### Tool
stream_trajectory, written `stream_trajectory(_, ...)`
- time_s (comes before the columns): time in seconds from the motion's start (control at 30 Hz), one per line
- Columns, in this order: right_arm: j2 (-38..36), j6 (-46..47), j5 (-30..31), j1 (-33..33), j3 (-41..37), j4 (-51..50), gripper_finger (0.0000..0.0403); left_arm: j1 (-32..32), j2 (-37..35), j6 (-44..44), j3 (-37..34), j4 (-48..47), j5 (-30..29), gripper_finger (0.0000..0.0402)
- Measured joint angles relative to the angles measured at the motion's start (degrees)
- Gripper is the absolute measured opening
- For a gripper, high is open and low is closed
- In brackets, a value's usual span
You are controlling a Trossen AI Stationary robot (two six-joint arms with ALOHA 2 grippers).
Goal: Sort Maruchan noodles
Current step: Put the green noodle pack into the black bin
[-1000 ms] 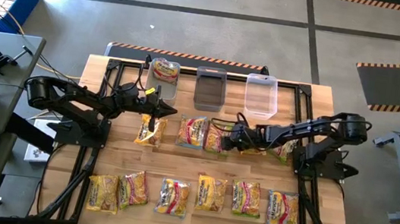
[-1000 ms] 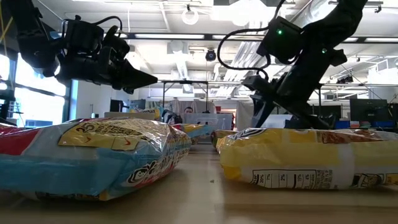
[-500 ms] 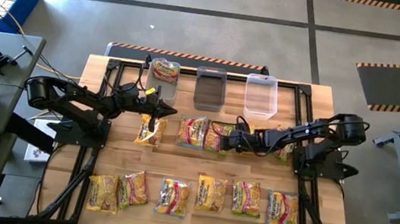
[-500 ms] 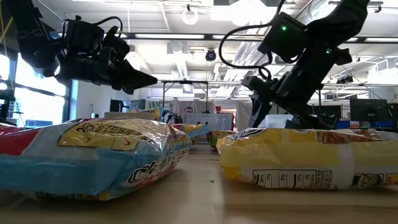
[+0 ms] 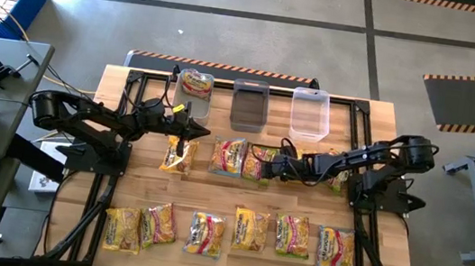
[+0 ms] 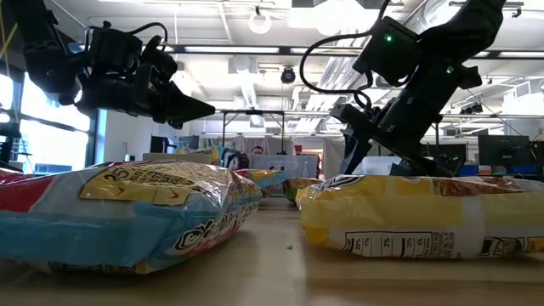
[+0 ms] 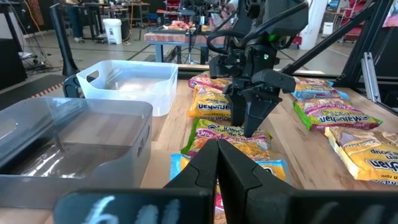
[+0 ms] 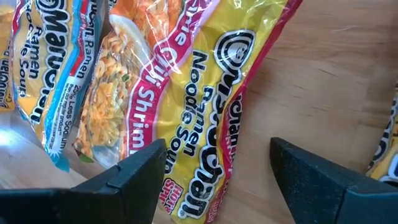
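left arm reaches in from the table's left edge, its left gripper (image 5: 204,132) pinched fully together with nothing in it, hanging above the boards just past the top of a yellow packet (image 5: 179,155) in the middle row. in the left wrist view the two dark fingers (image 7: 219,163) meet in a point over a blue-edged packet (image 7: 231,165). back edge of the wooden table (image 5: 358,116), left to right: a clear tub (image 5: 194,93) with one packet (image 5: 195,81) lying in it, a dark tub (image 5: 249,104), a clear tub (image 5: 311,113). middle row, left to right: the yellow packet, a blue-green trimmed packet (image 5: 228,156), then a pink-trimmed chili shrimp packet (image 5: 258,165) partly under the right arm's tip. right gripper (image 5: 271,166) is low over that chili shrimp packet, fingers spread wide; the right wrist view shows the left dark finger (image 8: 134,176) over the yellow and pink wrapper (image 8: 208,137) and the right one over bare wood beside it, wrapper flat on the wood, cannot tell if the pads touch it. more packets (image 5: 334,176) lie partly hidden beneath the right arm's forearm. front row: six packets, from the leftmost (image 5: 123,230) to the rightmost (image 5: 334,248), the two at the left end overlapping, the rest slightly apart. low view: front row packets (image 6: 127,217) fill the foreground, both arms above and behind them.
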Motion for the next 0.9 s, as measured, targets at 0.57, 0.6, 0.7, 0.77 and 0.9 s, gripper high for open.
stream_trajectory(0.57, -1.1, -0.3, 1.2, 0.5, -0.1, 0.1, 0.0275, 0.0, 0.0, 0.0, 0.0, 0.0, 0.4, 0.0000)
stream_trajectory(0.6, -1.6, -0.9, 0.9, 0.4, -0.2, -0.1, 0.0275, 0.0, 0.0, 0.0, 0.0, 0.0, 0.3, 0.0000)
stream_trajectory(0.7, -3.1, -2.0, -1.2, -0.2, -0.2, -0.2, 0.0275, 0.0, 0.0, 0.0, 0.0, 0.0, 0.3, 0.0000)
stream_trajectory(0.77, -3.9, -2.8, -1.5, -0.6, -0.2, 0.6, 0.0275, 0.0, 0.0, 0.0, 0.0, 0.0, 0.3, 0.0000)
stream_trajectory(0.9, -3.5, -3.3, 0.0, -0.7, -0.2, 3.8, 0.0275, 0.0, 0.0, -0.1, 0.0, 0.0, 0.4, 0.0000)
